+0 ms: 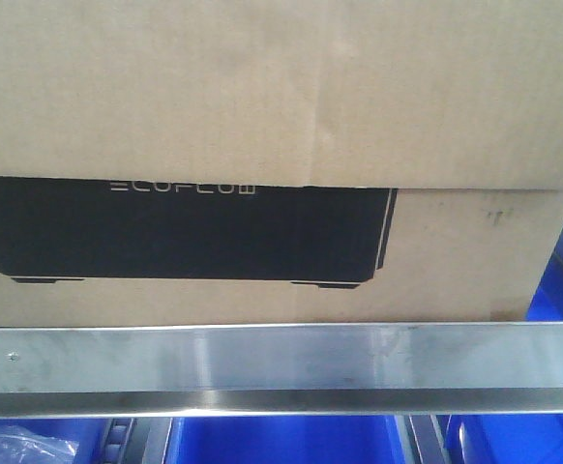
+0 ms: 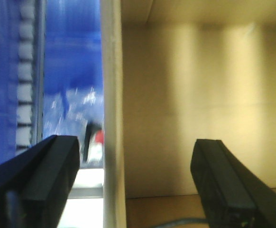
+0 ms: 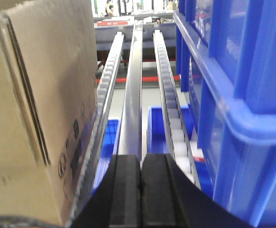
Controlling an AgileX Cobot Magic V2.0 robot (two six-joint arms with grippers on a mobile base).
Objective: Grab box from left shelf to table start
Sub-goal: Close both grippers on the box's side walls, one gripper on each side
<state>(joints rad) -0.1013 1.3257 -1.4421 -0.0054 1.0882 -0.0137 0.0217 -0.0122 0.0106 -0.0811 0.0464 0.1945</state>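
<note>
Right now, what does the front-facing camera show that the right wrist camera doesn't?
Only the front-facing view shows the black ECOFLOW print and the shelf's silver front rail. Only the right wrist view shows the right gripper, jaws closed together. Both show the cardboard box and blue bins.

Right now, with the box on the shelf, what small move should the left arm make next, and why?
Probably close the left gripper: its open fingers straddle the pale vertical edge of the box, one finger on each side, so closing should pinch it for pulling.
</note>
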